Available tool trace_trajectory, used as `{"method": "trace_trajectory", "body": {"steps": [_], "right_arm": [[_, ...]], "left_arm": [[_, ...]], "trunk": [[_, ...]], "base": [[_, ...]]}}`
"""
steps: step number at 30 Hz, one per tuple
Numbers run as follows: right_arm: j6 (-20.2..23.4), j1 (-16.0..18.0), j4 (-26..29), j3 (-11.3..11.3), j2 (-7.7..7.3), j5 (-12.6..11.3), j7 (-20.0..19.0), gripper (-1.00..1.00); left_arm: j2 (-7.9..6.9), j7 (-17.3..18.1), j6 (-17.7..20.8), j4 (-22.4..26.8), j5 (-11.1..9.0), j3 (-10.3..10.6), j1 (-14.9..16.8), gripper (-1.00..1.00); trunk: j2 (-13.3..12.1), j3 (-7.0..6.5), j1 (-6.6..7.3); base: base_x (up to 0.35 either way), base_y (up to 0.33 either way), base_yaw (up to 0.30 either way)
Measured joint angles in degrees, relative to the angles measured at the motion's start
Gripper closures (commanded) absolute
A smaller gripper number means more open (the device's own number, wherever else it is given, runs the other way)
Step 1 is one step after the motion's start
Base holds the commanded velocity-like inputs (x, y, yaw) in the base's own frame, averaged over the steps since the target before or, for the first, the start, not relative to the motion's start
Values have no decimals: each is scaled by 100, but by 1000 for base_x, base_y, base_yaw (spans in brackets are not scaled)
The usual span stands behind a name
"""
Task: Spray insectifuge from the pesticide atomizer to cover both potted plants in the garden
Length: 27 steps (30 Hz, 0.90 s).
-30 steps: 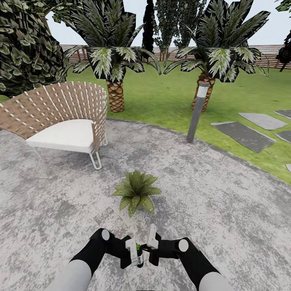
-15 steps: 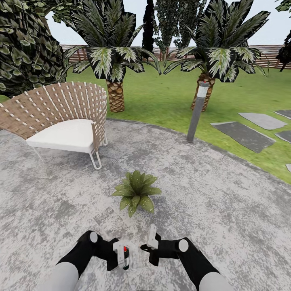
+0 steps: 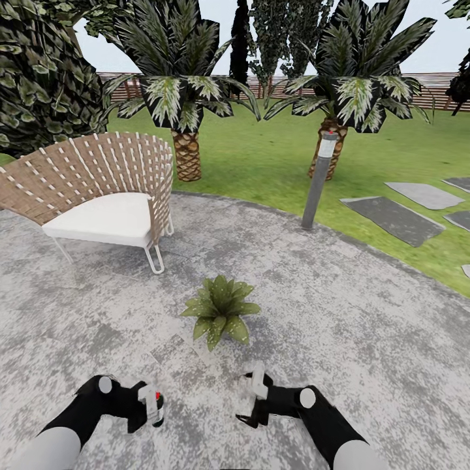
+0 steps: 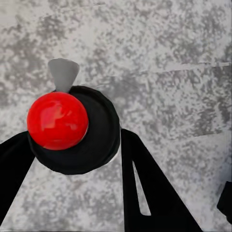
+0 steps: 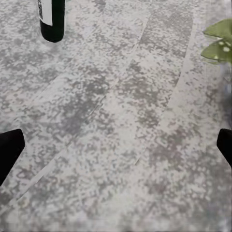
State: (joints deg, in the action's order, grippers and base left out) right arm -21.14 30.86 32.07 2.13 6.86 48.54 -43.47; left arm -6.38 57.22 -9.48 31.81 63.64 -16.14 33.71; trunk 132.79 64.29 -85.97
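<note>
left gripper (image 3: 151,406): closed on the pesticide atomizer (image 4: 72,128), held upright low over the stone patio (image 3: 365,313), red cap and grey nozzle facing its wrist camera; bottle's dark base with white label seen from the right wrist (image 5: 51,18); right gripper (image 3: 256,391): fingers spread apart, holding nothing, just beside the potted plant (image 3: 220,308); wicker chair (image 3: 98,189) with white cushion at left; bollard lamp (image 3: 318,179) at patio edge; two palms on lawn; stepping stones (image 3: 391,219) at right

The patio (image 3: 365,313) looks like rough, mottled grey stone. The chair (image 3: 98,189) has a woven wicker back and a matt white cushion; the atomizer's red cap (image 4: 57,120) is glossy
</note>
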Motion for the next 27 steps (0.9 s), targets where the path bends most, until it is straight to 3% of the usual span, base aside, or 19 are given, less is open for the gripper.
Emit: {"method": "trace_trajectory", "body": {"steps": [2, 3, 4, 6, 7, 8, 9, 10, 11, 13, 14, 16, 17, 20, 23, 27], "right_arm": [[-2, -3, -355, 2, -266, -16, 702, -100], [-4, -4, -687, 7, -361, -19, 1253, -100], [-19, -7, -1196, 14, -497, -8, 2181, -100], [-26, -11, -1917, 75, -643, -84, 3435, -100], [-24, -20, -2399, 159, -683, -302, 4267, -100], [-33, -25, -2644, 205, -704, -462, 4749, -100], [-107, -51, -2867, 262, -719, -846, 5650, -100], [-289, -155, -2948, 281, -728, -1247, 6261, -100], [-458, -233, -2979, 282, -735, -1507, 6525, -100], [-1088, -507, -3020, 295, -744, -2208, 6884, -100], [-1236, -564, -3024, 287, -746, -2351, 6932, -100], [-1342, -602, -3026, 285, -741, -2461, 6969, -100], [-1367, -611, -3025, 285, -733, -2509, 6984, -100], [-1399, -628, -3025, 294, -729, -3147, 6994, -100], [-1401, -627, -3019, 291, -735, -3372, 6996, -100], [-1405, -627, -3019, 285, -737, -3392, 7001, -100]], "left_arm": [[-2, -387, -8, -23, -172, -549, -4, 100], [11, -638, -12, -29, -284, -874, -30, 100], [41, -966, -18, -33, -456, -1285, -152, 100], [84, -1414, -24, -36, -758, -1666, -341, 100], [97, -1775, -32, -69, -1044, -1812, -454, 100], [103, -1997, -39, -124, -1243, -1876, -532, 100], [108, -2471, -51, -369, -1704, -1944, -700, 100], [108, -2885, -135, -609, -2143, -1966, -851, 100], [104, -3128, -255, -773, -2431, -1976, -951, 100], [99, -3823, -918, -1358, -3184, -1996, -1346, 100], [91, -4078, -1129, -1577, -3425, -2003, -1421, 100], [86, -4293, -1290, -1807, -3625, -2001, -1500, 100], [76, -4332, -1327, -1871, -3684, -2002, -1523, 100], [39, -4335, -1388, -1926, -3741, -2010, -1639, 100], [41, -4403, -1570, -1872, -3752, -2016, -1742, 100], [40, -4428, -1665, -1891, -3745, -2013, -1749, 100]], "trunk": [[0, 0, 0], [0, 1, 0], [0, 2, -1], [0, 1, 0], [0, 2, 0], [0, 1, 0], [0, 1, 0], [0, 2, 0], [0, 2, 0], [0, 2, 0], [0, 1, 0], [0, 1, 0], [0, 1, 0], [1, 1, 0], [0, 1, -1], [0, 1, -2]], "base": [[0, 0, 0], [0, 0, 0], [0, 0, 0], [0, 0, 0], [0, 0, 0], [0, 0, 0], [0, 0, 0], [0, 0, 0], [0, 0, 0], [0, 0, 0], [0, 0, 0], [0, 0, 0], [0, 0, 0], [-2, -179, 0], [-112, -259, 174], [-213, -217, 272]]}}
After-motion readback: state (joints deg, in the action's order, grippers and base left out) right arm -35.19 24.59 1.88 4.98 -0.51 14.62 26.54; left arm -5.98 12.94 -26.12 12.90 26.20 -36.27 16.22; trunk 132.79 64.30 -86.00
